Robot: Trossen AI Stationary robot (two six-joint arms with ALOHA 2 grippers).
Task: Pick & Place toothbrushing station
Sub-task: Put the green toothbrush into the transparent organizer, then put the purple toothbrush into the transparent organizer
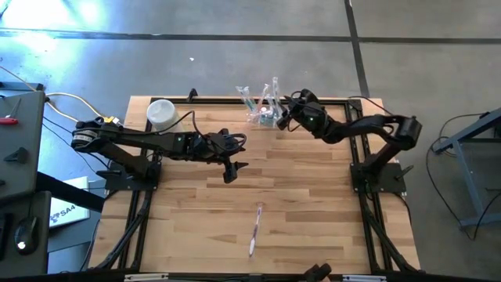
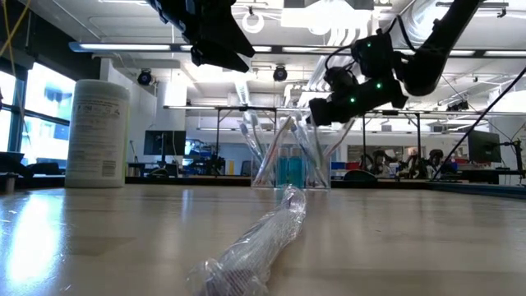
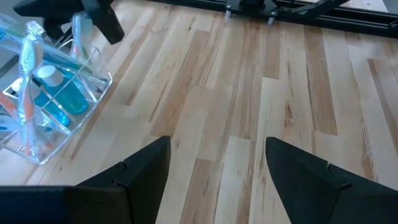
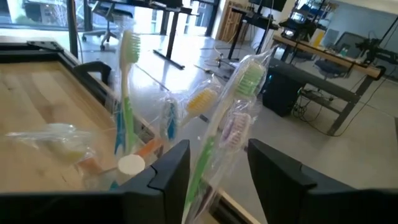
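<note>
The left pincer (image 3: 211, 180) hangs open over the wooden worktop (image 3: 261, 81), with the clear toothbrushing station (image 3: 53, 106) standing near it.

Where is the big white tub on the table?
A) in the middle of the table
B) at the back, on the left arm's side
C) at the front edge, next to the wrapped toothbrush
B: in the high view the white tub stands at the table's back edge on the left arm's side, far from the wrapped toothbrush near the front.
</note>
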